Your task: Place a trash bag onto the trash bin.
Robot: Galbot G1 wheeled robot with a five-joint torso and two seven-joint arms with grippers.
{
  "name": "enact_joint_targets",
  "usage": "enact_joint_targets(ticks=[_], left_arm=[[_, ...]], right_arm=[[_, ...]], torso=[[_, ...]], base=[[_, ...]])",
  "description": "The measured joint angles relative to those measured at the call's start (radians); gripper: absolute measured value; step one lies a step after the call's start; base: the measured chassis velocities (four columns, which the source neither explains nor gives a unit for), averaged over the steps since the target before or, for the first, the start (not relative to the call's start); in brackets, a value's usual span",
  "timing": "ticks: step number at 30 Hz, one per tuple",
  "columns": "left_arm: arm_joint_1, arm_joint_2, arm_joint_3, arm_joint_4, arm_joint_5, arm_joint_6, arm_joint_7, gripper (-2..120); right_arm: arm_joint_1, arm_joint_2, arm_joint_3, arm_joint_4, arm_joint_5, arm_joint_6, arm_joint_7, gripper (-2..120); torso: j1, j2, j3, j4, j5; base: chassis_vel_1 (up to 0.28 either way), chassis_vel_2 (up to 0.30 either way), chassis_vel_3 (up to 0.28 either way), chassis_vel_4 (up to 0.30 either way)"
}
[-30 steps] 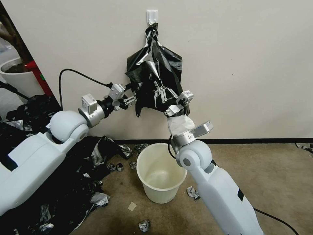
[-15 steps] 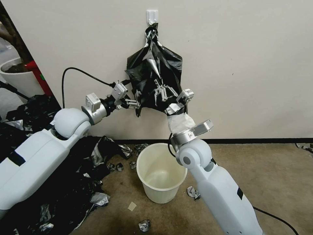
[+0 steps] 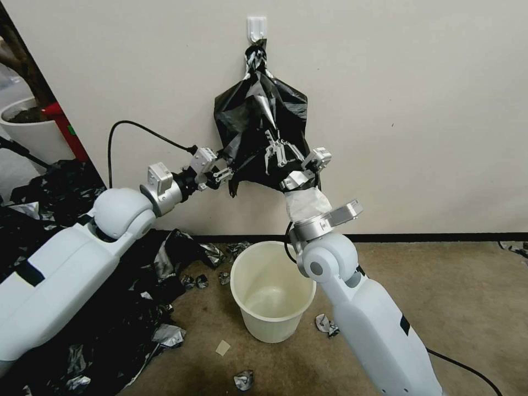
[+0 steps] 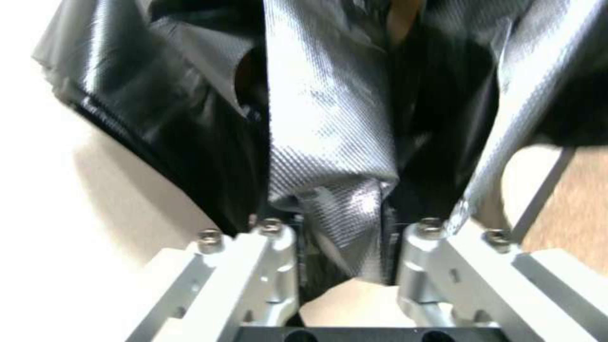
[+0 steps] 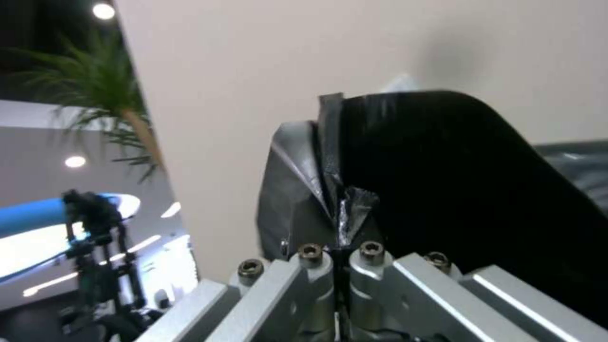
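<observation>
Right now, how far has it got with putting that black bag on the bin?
Early stage. The trash bag hangs from the wall hook. The right gripper is shut on it; the left gripper has a fold between open fingers. Still left: unhooking it and fitting it over the trash bin, which stands bare on the floor below.

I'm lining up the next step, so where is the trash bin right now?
In the head view the trash bin stands on the carpet near the wall, below the hanging trash bag, beside the right arm.
</observation>
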Motion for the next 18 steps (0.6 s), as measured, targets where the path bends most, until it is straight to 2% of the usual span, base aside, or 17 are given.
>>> enact_joint_targets(ticks=[1,4,6,8,9,12,13,15,17,18], left_arm=[[0.0,0.0,0.0,0.0,0.0,0.0,0.0,20],[0.104,-0.03,-0.083,-0.071,-0.07,-0.014,-0.063,3],[0.133,-0.037,-0.106,-0.093,-0.096,-0.029,-0.076,0],[0.208,-0.059,-0.166,-0.141,-0.15,-0.065,-0.089,0],[0.208,-0.059,-0.166,-0.141,-0.15,-0.065,-0.089,0],[0.345,-0.104,-0.239,-0.208,-0.198,-0.103,-0.091,0],[0.345,-0.104,-0.239,-0.208,-0.198,-0.103,-0.091,0],[0.461,-0.159,-0.279,-0.253,-0.225,-0.14,-0.091,0],[0.522,-0.202,-0.298,-0.28,-0.23,-0.152,-0.091,0],[0.522,-0.202,-0.298,-0.28,-0.23,-0.152,-0.091,0]], right_arm=[[0.0,0.0,0.0,0.0,0.0,0.0,0.0,0],[-0.054,-0.003,0.004,0.003,-0.008,-0.013,0.098,0],[-0.072,-0.005,0.004,0.006,-0.013,-0.019,0.122,0],[-0.132,-0.012,0.005,0.021,-0.027,-0.035,0.184,0],[-0.132,-0.012,0.005,0.021,-0.027,-0.035,0.184,0],[-0.232,-0.024,0.005,0.07,-0.036,-0.058,0.249,0],[-0.232,-0.024,0.005,0.07,-0.036,-0.058,0.249,0],[-0.334,-0.042,0.003,0.14,-0.05,-0.079,0.295,0],[-0.408,-0.057,-0.001,0.193,-0.068,-0.09,0.315,0],[-0.408,-0.057,-0.001,0.193,-0.068,-0.09,0.315,0]], torso=[[0.0,0.0,0.0,0.0,0.0],[0.0,0.0,0.0,0.0,0.0],[0.0,0.0,0.0,0.0,0.0],[0.0,0.0,0.0,-0.0001,0.0003],[0.0,0.0,0.0,-0.0001,0.0003],[0.0,0.0,0.0,0.0001,0.0001],[0.0,0.0,0.0,0.0001,0.0001],[0.0,0.0,0.0,0.0002,0.0],[0.0,0.0,0.0,-0.0001,0.0001],[0.0,0.0,0.0,-0.0001,0.0001]], base=[[0.0,0.0,0.0,0.0],[0.0,0.0,0.0,0.0],[0.0,0.0,0.0,0.0],[0.0,0.0,0.0,0.0],[0.0,0.0,0.0,0.0],[0.0,0.0,0.0,0.0],[0.0,0.0,0.0,0.0],[0.0,0.0,0.0,0.0],[0.0,0.0,0.0,0.0],[0.0,0.0,0.0,0.0]])
